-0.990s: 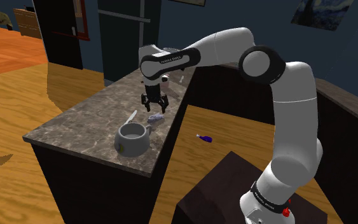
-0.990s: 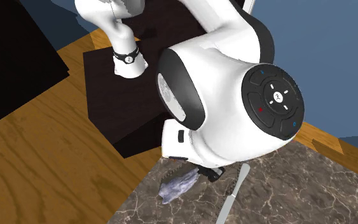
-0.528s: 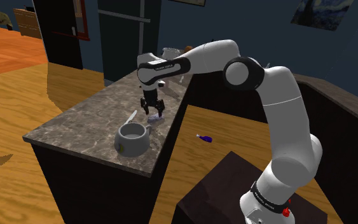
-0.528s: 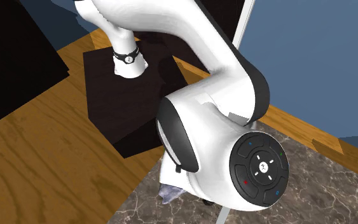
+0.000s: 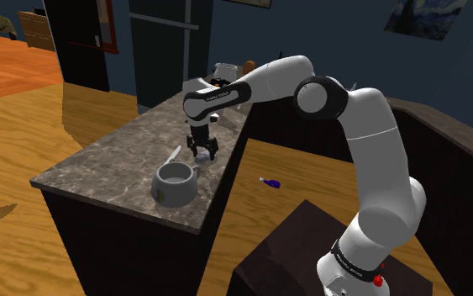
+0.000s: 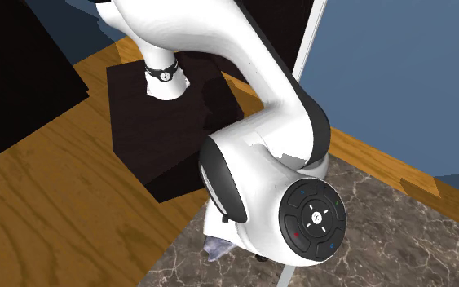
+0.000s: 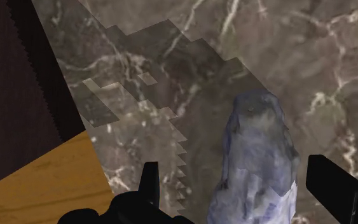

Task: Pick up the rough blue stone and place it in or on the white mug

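Note:
The blue-grey rough stone (image 7: 257, 159) lies on the dark marble counter (image 5: 117, 160) near its edge. In the wrist view my gripper (image 7: 238, 191) is open and straddles the stone. One finger (image 7: 149, 181) stands well off the stone and the other finger (image 7: 336, 184) is close beside it; neither plainly touches it. From the shoulder view the gripper (image 5: 202, 151) is down at the counter, a short way behind the pale mug (image 5: 176, 183), which stands upright. A corner of the stone (image 6: 217, 246) peeks out under the arm.
A thin white utensil (image 5: 174, 154) lies on the counter beside the mug. The counter's edge and wooden floor (image 7: 37, 184) are close to the stone. A small purple object (image 5: 270, 182) lies on the floor. The dark stand (image 5: 302, 244) is at lower right.
The arm has lowered and the gripper has come down from above the stone to counter level, its fingers now either side of it. Stone and mug have not moved.

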You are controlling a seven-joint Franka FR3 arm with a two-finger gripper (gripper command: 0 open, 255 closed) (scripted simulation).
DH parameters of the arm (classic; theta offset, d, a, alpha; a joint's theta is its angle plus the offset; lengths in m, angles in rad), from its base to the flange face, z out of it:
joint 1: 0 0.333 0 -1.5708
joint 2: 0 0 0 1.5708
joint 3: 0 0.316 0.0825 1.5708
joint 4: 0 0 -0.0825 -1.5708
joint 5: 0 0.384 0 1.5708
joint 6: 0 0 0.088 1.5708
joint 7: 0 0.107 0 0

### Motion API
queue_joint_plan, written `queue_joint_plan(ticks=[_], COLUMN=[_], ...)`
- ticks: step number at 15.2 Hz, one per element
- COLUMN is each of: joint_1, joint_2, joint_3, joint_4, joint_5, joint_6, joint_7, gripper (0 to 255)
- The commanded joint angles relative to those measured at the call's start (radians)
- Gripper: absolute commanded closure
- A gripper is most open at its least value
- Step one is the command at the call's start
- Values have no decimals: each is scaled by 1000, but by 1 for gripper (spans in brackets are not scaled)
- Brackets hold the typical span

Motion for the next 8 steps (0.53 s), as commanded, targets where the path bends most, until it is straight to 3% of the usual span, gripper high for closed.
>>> queue_joint_plan(ticks=[1, 4, 5, 8], joint_1=[0, 0, 0, 0], joint_2=[0, 0, 0, 0], joint_3=[0, 0, 0, 0], joint_4=[-1, -1, -1, -1], joint_5=[0, 0, 0, 0], joint_6=[1, 1, 1, 1], joint_7=[0, 0, 0, 0], gripper=[0, 0, 255, 255])
